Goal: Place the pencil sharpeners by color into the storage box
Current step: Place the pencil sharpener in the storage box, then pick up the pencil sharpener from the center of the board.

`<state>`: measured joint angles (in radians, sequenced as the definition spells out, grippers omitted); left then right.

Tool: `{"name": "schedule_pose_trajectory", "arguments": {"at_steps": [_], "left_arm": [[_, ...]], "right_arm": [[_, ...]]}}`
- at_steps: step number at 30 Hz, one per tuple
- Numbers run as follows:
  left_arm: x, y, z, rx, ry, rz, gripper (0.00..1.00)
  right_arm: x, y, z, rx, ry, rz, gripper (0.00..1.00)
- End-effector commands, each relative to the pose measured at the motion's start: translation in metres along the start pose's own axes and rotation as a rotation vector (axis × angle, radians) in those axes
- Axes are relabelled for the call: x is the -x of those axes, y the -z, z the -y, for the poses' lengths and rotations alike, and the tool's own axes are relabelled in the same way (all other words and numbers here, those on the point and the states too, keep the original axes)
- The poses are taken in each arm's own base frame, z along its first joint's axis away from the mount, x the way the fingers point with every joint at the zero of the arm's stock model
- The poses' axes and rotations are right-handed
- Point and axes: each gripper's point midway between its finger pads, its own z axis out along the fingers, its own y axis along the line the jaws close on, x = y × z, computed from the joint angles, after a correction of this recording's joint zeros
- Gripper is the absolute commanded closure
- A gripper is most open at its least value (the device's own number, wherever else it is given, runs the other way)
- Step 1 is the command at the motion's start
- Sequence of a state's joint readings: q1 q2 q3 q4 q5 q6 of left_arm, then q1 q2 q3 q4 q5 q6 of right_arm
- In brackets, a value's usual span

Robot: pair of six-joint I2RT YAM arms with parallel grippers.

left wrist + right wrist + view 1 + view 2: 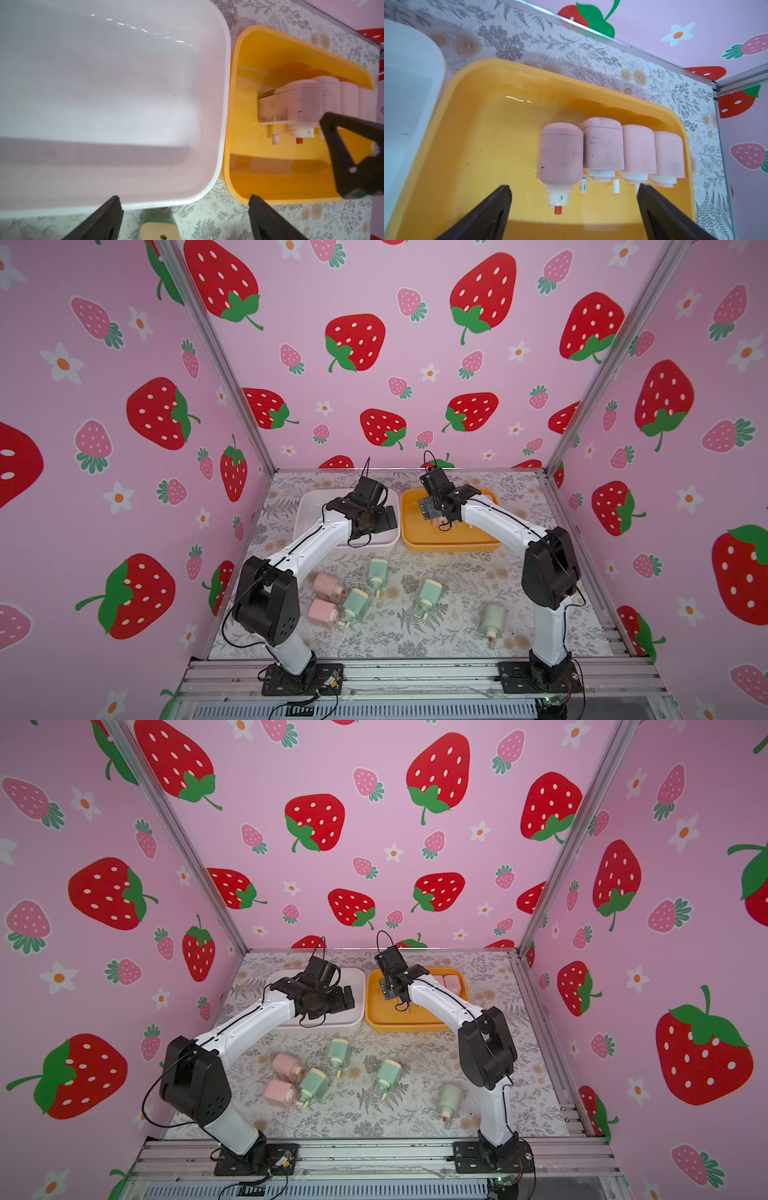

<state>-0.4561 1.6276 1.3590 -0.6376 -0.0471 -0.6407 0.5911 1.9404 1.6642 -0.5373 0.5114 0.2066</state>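
You've got the right gripper (pixel 574 187) low over the orange storage box (pixel 483 128), jaws spread wide and gripping nothing. Inside, four pink pencil sharpeners (pixel 603 143) lie side by side in a touching row along the box's far wall, toward its right end, necks pointing back at the gripper. The end sharpener (pixel 560 153), nearest the white storage box (pixel 104 83), has its cream neck & red knob btwn the gripper's fingers (pixel 500 199) w/o touching them. The two boxes sit just beside each other at the back of the floral table (pixel 415 639), white on the left. Your left gripper (pixel 184 197) hangs over the white box's front rim, at the corner next to the orange one, jaws also spread wide, holding nothing. In the left wrist view a cream sharpener end (pixel 159 226) shows on the table btwn its fingers, just outside that rim. In a top view the rest lie loose on the table in front of the boxes. Two loose pink sharpeners (pixel 328 585) are near the left arm. There are four green pencil sharpeners (pixel 430 592): one near the white box's front, one just beside the nearer pink one, one mid-table, and a paler one near the right arm's base.
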Motion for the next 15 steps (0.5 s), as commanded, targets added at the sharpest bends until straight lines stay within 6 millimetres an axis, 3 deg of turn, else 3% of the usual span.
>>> {"name": "schedule_pose_trajectory", "arguments": {"at_steps": [1, 6, 15], "left_arm": [[-0.017, 0.017, -0.038, 0.139, 0.077, -0.009, 0.0], [-0.026, 0.042, -0.067, 0.221, 0.193, 0.033, 0.0], [-0.056, 0.066, -0.114, 0.322, 0.4, 0.019, 0.0]], "right_arm": [[0.02, 0.019, 0.005, 0.033, -0.116, 0.137, 0.0], [0.019, 0.036, 0.015, 0.05, -0.163, 0.22, 0.0], [0.017, 0.042, 0.02, 0.055, -0.172, 0.27, 0.0]]}}
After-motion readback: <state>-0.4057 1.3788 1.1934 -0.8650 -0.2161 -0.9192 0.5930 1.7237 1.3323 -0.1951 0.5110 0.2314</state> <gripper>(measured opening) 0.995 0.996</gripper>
